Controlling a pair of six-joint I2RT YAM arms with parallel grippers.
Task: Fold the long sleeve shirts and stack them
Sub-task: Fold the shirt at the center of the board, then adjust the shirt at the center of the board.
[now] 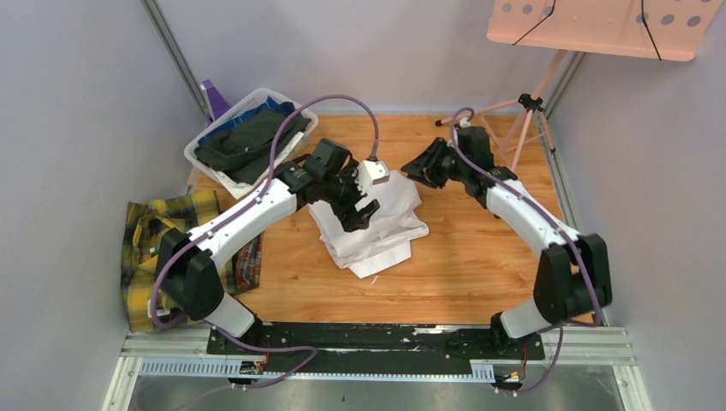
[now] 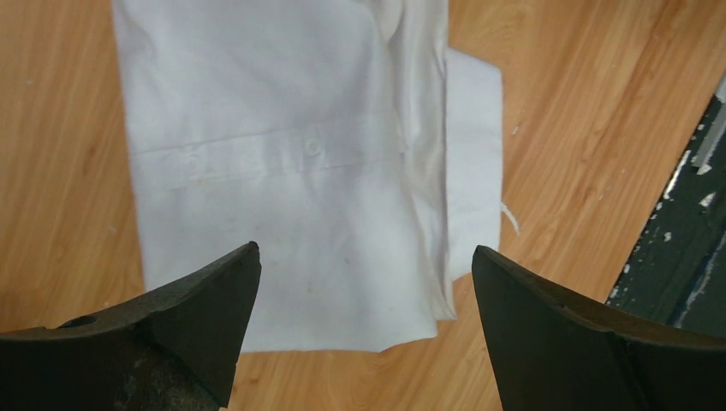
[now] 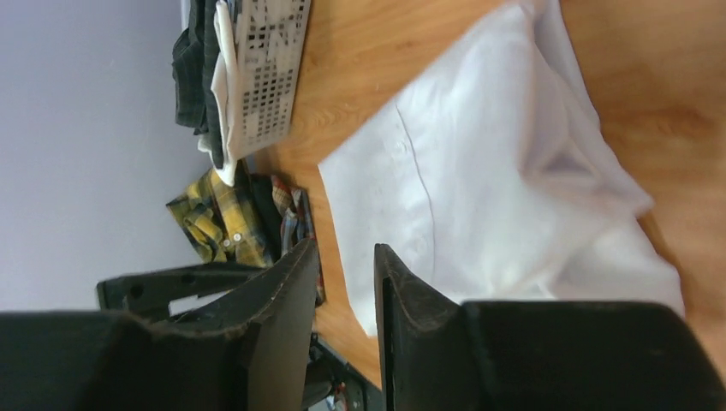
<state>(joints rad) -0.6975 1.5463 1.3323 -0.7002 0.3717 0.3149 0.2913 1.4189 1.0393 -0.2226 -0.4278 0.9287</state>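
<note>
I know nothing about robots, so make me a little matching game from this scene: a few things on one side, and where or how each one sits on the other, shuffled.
Things
1. white shirt
2. plaid shirt
3. basket
4. left gripper

Places or states
A. crumpled at the left edge of the table
B. far left corner, holding dark clothes
C. folded, in the middle of the table
D. open, over the white shirt

Pairs: 1-C, 2-A, 3-B, 4-D
</note>
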